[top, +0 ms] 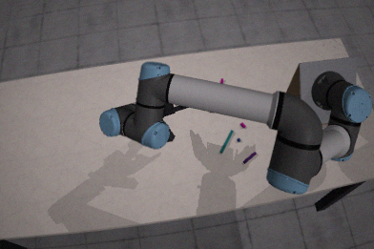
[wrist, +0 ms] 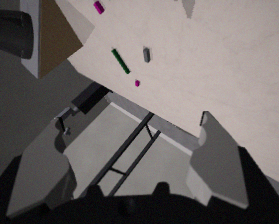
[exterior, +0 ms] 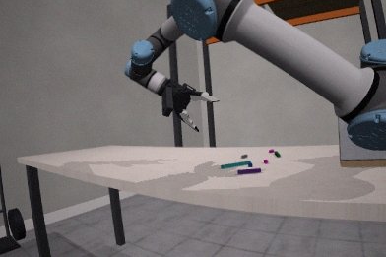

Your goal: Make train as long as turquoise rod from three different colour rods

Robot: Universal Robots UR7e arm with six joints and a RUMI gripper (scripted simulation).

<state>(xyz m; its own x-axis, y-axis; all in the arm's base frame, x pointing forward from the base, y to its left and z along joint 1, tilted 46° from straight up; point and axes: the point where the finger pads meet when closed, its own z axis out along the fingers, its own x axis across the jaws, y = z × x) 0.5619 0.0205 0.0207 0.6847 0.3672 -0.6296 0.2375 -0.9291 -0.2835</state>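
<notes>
The turquoise rod [top: 226, 141] [exterior: 235, 164] lies flat. A small blue rod [top: 238, 140] [exterior: 250, 165] lies beside it, and a purple rod [top: 250, 157] [exterior: 249, 171] lies apart, nearer the front edge. One magenta rod [top: 243, 125] [exterior: 266, 161] [wrist: 99, 7] lies behind the blue one. Another magenta rod [top: 221, 81] [exterior: 271, 151] [wrist: 137, 83] lies farther back, near a green rod [exterior: 277, 154] [wrist: 120, 61]. A grey rod [exterior: 244, 156] [wrist: 146, 54] lies apart from the green one. The arm hides green and grey in the top view. My gripper [exterior: 208, 115] [wrist: 132, 115] is open and empty, high above the table.
The arm's base stands on a box-like pedestal [top: 312, 75] at the right end of the table [top: 48, 112] [exterior: 98, 161]. Orange shelving [exterior: 315, 22] stands behind the table. The arm's long link crosses over the back of the rod area.
</notes>
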